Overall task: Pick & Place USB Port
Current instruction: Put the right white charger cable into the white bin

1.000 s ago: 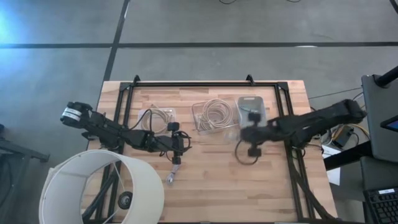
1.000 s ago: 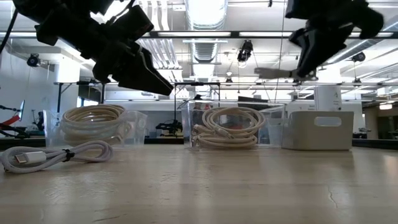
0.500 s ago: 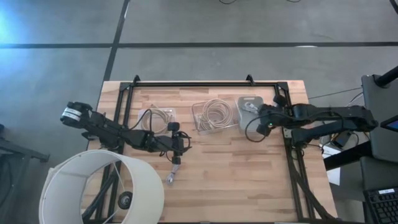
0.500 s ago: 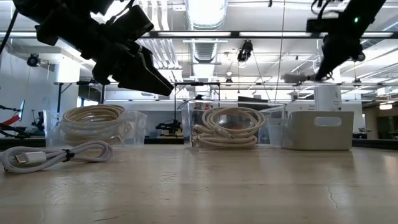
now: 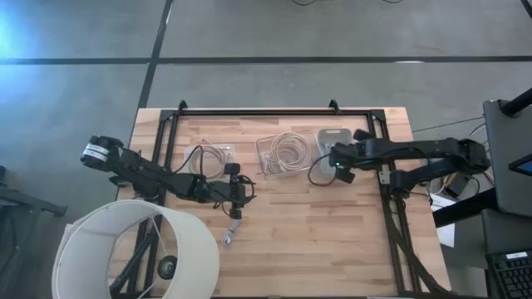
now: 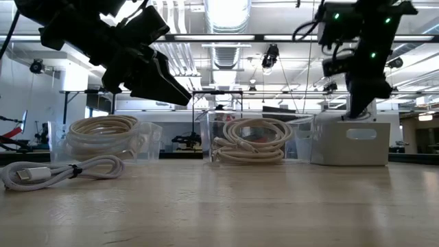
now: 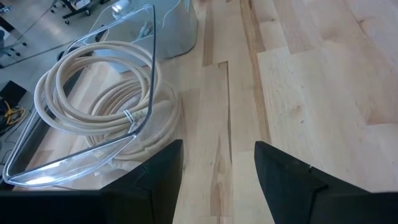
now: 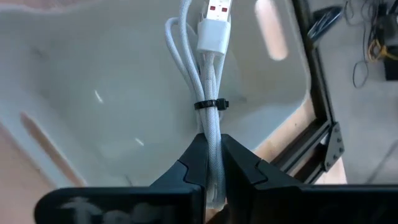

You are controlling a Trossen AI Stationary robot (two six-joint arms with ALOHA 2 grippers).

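Right hand (image 8: 211, 158) pinching bundled white cable (image 8: 210, 93), hangs over grey bin (image 5: 335, 143) at far right of desk (image 5: 283, 249), likely for drop. Left hand (image 7: 217, 165) spread, waits beside clear tray (image 7: 81, 124).

A big white lampshade (image 5: 137, 249) overlaps the wooden worktop (image 5: 291, 241) at its near left corner; beyond lies grey floor (image 5: 274, 29) crossed by dark lines.
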